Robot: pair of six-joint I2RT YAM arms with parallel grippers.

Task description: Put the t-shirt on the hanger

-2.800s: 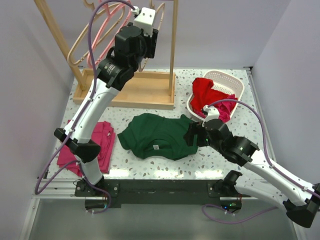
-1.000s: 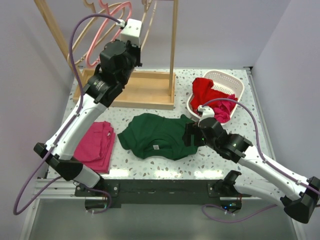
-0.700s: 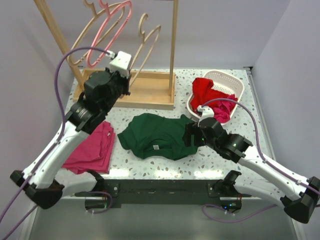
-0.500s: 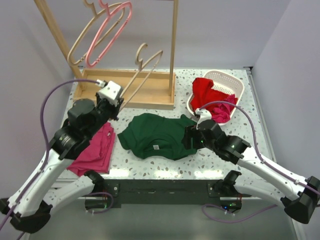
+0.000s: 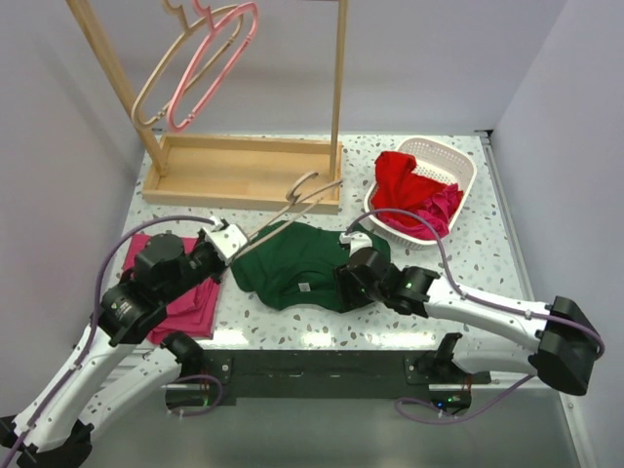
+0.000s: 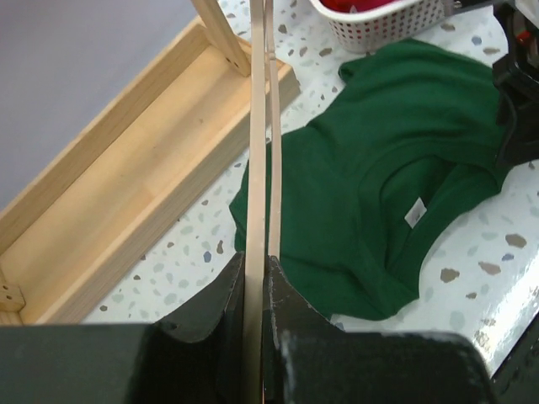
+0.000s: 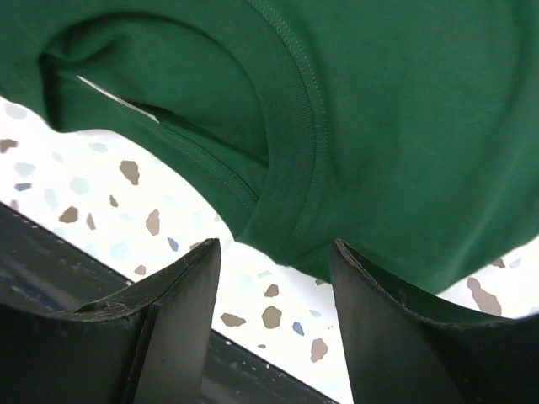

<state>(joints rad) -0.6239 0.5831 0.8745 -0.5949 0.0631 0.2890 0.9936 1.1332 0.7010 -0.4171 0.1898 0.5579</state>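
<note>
Speckled white surface (image 5: 283, 327), lavender walls. Lower centre of the top view: right fingers (image 7: 181, 290) stand apart, straddling the near collar edge of the t-shirt (image 5: 297, 263), nothing pinched yet. Shirt lies flat mid-surface, neck toward the bottom of the frame, white label showing. To its left, left fingers (image 6: 232, 290) are clamped narrow on one end of the hanger (image 5: 292, 207). Its frame slants up-right over the shirt's far-left edge, hook near the rack base (image 5: 244, 171). Folded pink garment (image 5: 185, 288) at left, basket (image 5: 441, 148) with red garment (image 5: 400, 180) upper right. Step in hand, likely: pinch only the top collar layer, lift to open the neck, then feed the hanger's free end in low and level. Risk: grabbing both layers.
</note>
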